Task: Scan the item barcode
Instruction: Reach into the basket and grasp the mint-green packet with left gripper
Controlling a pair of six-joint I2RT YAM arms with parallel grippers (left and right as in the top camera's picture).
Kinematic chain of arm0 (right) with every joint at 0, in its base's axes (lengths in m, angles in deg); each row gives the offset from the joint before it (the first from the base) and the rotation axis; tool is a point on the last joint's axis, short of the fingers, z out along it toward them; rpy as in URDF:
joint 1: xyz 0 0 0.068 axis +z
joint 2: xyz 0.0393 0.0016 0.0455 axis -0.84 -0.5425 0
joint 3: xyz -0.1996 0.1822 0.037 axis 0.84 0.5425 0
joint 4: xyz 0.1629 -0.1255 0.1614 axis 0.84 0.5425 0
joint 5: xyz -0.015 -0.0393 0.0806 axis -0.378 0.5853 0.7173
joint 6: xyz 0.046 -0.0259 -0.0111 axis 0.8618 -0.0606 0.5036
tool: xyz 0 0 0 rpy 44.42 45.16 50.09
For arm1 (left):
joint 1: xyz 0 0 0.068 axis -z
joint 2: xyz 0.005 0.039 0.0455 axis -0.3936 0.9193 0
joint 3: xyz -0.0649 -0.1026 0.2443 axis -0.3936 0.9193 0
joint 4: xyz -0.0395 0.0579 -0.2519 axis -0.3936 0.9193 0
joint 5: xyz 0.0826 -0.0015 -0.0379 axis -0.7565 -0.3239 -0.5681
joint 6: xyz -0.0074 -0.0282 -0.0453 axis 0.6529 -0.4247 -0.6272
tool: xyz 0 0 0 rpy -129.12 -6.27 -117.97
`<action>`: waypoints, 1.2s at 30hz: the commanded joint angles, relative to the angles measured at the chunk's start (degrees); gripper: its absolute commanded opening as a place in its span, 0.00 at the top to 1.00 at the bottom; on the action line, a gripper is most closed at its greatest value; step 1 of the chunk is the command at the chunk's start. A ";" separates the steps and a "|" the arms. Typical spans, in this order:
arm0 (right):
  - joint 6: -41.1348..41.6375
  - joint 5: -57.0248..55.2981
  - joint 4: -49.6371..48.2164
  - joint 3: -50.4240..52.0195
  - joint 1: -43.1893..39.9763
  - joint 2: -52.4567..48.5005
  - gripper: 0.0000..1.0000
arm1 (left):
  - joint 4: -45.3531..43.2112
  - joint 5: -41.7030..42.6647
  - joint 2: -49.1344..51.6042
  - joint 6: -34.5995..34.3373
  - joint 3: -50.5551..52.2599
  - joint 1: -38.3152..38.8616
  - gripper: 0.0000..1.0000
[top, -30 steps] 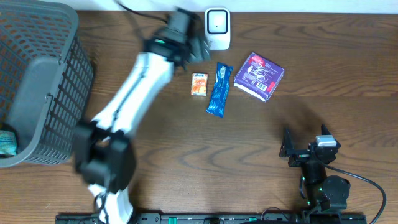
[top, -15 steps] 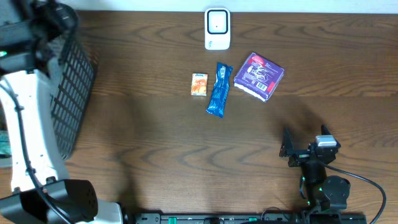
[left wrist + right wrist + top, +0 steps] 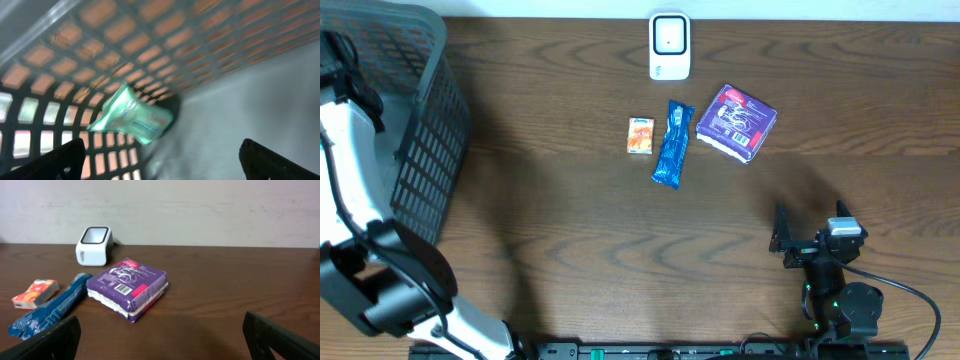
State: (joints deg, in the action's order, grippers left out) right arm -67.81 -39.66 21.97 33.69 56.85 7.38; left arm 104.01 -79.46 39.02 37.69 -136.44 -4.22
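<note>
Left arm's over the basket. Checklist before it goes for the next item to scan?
1. Left gripper open, nothing between its fingers: ok.
2. Green packet lying inside the basket: ok.
3. Scanner unobstructed: ok.
4. Barcode on the purple pack faces up: ok.
5. Orange box apart from the blue packet: cannot tell.
6. Right gripper open, away from the items: ok.

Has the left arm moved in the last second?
Yes. In the overhead view the left arm has swung left, away from the white scanner at the table's far edge, and now reaches into the grey basket.
</note>
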 commanded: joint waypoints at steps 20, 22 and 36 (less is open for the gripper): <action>0.76 -0.11 0.24 0.09 0.39 0.31 0.01 | -3.91 6.49 4.92 3.69 4.79 -10.45 0.10; 0.76 -0.11 0.24 0.09 0.39 0.31 0.01 | -4.81 6.21 4.92 5.05 5.16 -10.86 0.10; 0.76 -0.11 0.24 0.09 0.39 0.31 0.01 | -12.85 10.10 4.92 14.71 9.60 -16.41 0.10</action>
State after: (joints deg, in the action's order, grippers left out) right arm -67.83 -39.66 21.97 33.69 56.85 7.38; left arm 92.30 -73.01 43.18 48.48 -129.01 -19.98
